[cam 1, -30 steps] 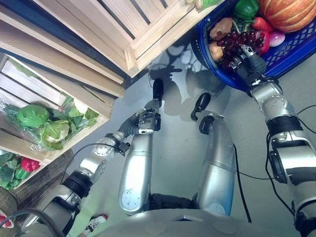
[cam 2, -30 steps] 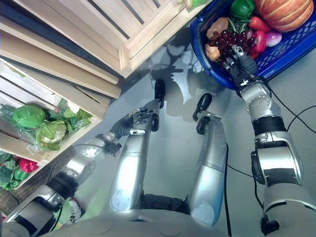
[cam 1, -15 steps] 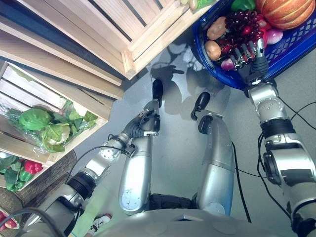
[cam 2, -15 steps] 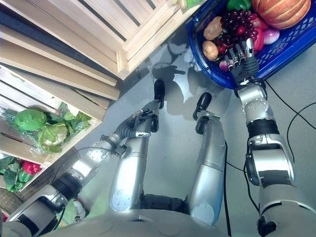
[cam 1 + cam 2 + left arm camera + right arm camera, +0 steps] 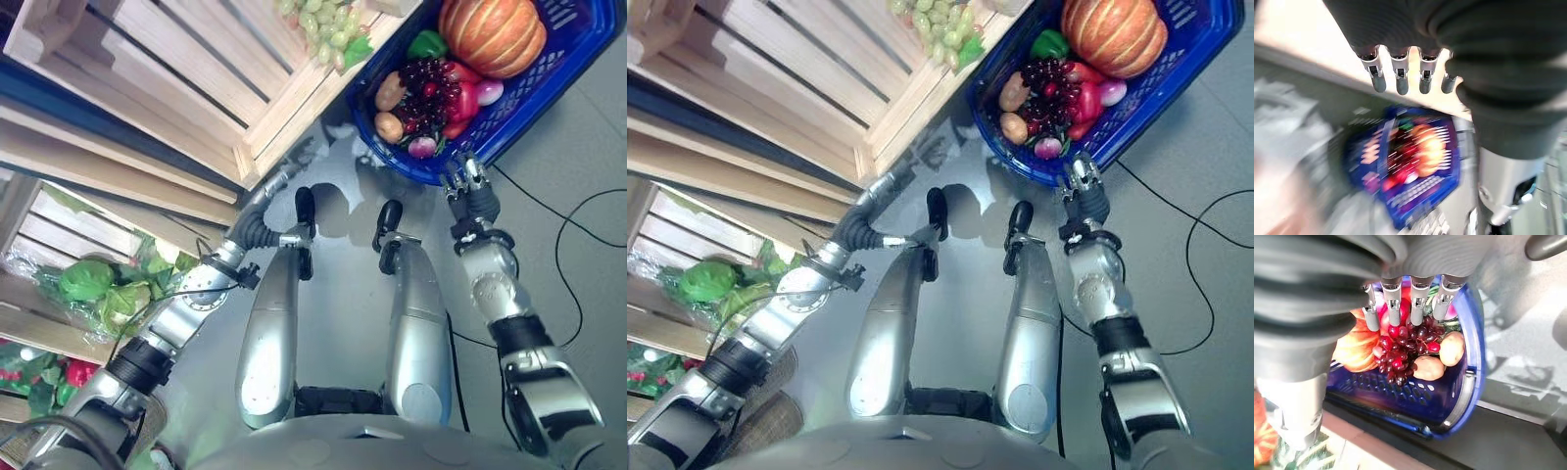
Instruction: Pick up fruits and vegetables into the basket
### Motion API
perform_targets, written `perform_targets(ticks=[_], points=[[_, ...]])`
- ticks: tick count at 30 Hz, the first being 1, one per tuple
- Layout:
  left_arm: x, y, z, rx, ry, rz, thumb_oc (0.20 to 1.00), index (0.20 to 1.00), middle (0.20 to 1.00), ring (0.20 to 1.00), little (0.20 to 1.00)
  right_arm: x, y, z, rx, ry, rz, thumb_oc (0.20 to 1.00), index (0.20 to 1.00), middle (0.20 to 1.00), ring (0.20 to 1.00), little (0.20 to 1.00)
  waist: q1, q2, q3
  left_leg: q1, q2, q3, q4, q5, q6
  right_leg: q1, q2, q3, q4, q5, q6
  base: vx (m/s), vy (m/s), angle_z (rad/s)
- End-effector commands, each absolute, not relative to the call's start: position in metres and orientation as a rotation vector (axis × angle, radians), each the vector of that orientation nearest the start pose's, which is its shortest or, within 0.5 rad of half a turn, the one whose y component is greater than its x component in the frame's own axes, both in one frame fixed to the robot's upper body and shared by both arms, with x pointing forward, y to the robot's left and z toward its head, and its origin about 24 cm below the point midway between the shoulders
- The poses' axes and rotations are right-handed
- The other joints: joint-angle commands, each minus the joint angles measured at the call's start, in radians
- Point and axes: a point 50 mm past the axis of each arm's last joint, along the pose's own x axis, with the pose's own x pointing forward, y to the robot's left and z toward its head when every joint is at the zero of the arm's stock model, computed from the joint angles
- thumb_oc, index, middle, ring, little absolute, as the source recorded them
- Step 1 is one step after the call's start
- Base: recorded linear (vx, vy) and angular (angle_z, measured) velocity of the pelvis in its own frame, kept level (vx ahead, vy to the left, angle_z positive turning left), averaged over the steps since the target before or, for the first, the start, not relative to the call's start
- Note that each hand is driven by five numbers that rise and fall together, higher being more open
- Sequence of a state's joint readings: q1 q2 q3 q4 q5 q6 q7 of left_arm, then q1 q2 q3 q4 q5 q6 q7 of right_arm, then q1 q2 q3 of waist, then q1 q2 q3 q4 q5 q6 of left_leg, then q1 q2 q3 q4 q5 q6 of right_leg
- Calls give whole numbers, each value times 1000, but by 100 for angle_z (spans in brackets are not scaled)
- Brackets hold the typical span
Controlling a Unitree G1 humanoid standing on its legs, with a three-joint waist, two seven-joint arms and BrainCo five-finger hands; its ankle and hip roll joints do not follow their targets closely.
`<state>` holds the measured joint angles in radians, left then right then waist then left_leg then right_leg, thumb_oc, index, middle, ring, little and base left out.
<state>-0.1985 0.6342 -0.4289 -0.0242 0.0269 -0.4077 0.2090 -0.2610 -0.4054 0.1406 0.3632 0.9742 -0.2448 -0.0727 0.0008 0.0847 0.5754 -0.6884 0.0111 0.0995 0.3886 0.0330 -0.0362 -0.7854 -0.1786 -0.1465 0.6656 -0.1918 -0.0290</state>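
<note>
Right hand [image 5: 470,191] hovers empty, fingers straight, beside the blue basket [image 5: 549,69] – left hand [image 5: 884,188] likewise relaxed

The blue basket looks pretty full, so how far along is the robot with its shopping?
Done: the blue basket holds a pumpkin, dark grapes, potatoes and a green pepper. In hand: nothing; right hand and left hand are both open. Left: green grapes and leafy greens sit in the crates.
</note>
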Motion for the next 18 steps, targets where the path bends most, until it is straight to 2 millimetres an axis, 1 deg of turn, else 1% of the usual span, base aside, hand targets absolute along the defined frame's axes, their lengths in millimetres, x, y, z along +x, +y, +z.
perform_targets(ticks=[1, 3, 4, 6, 7, 8, 9, 12, 15, 18], points=[[240, 141, 140, 650, -836, -247, 1000, 1000, 1000, 1000, 1000, 282, -229, 69, 339, -197, -140, 1000, 1000, 1000, 1000, 1000, -47, 66, -55, 95, -34, 62, 5, -107, 43, 84, 69, -32, -103, 57, 39, 8, 87, -13], [240, 147, 152, 723, -912, -183, 1000, 1000, 1000, 1000, 1000, 277, -227, 69, 283, -203, -133, 1000, 1000, 1000, 1000, 1000, -57, 68, -55, 118, -34, 70, 2, -112, 42, 102, 68, -27, -107, 52, 42, 8, 89, -9], [240, 151, 161, 793, -968, -129, 1000, 1000, 1000, 1000, 1000, 274, -226, 69, 245, -208, -129, 1000, 1000, 1000, 1000, 1000, -65, 70, -55, 133, -35, 76, 0, -114, 41, 115, 69, -22, -109, 47, 43, 9, 117, -14], [243, 166, 190, 970, -1100, 3, 1000, 1000, 1000, 1000, 1000, 264, -224, 68, 144, -214, -113, 1000, 1000, 1000, 1000, 1000, -92, 72, -55, 176, -41, 91, -1, -120, 36, 153, 72, -7, -114, 37, 46, 28, 141, -21], [243, 167, 191, 978, -1103, 8, 1000, 1000, 1000, 1000, 1000, 264, -224, 68, 140, -215, -112, 1000, 1000, 1000, 1000, 1000, -93, 71, -55, 177, -41, 92, -1, -120, 35, 154, 72, -6, -115, 36, 47, 30, 111, -15], [245, 172, 202, 1091, -1154, 69, 1000, 1000, 1000, 1000, 1000, 261, -224, 69, 97, -223, -107, 1000, 1000, 1000, 1000, 1000, -105, 72, -55, 190, -41, 99, 0, -124, 34, 165, 71, -2, -115, 33, 48, 15, 75, -7], [247, 177, 211, 1163, -1187, 117, 1000, 1000, 1000, 1000, 1000, 259, -225, 70, 66, -227, -102, 1000, 1000, 1000, 1000, 1000, -115, 72, -55, 200, -41, 105, 1, -126, 32, 172, 69, 2, -116, 32, 49, 22, 104, -9], [253, 192, 239, 1309, -1238, 235, 1000, 1000, 1000, 1000, 1000, 254, -230, 76, -11, -241, -72, 1000, 1000, 1000, 1000, 1000, -149, 73, -55, 227, -38, 125, 2, -132, 28, 189, 69, 21, -117, 27, 52, 36, 111, -14], [257, 202, 253, 1458, -1281, 344, 1000, 1000, 1000, 1000, 1000, 250, -235, 80, -59, -246, -41, 1000, 1000, 1000, 1000, 1000, -179, 74, -55, 242, -35, 143, 4, -136, 26, 195, 70, 41, -116, 25, 55, 33, 111, -14], [268, 209, 263, 1574, -1231, 397, 1000, 1000, 1000, 1000, 1000, 247, -237, 84, -126, -237, 37, 1000, 1000, 1000, 1000, 1000, -213, 77, -55, 250, -31, 164, 9, -139, 24, 192, 73, 65, -112, 25, 59, 38, 132, -18]])
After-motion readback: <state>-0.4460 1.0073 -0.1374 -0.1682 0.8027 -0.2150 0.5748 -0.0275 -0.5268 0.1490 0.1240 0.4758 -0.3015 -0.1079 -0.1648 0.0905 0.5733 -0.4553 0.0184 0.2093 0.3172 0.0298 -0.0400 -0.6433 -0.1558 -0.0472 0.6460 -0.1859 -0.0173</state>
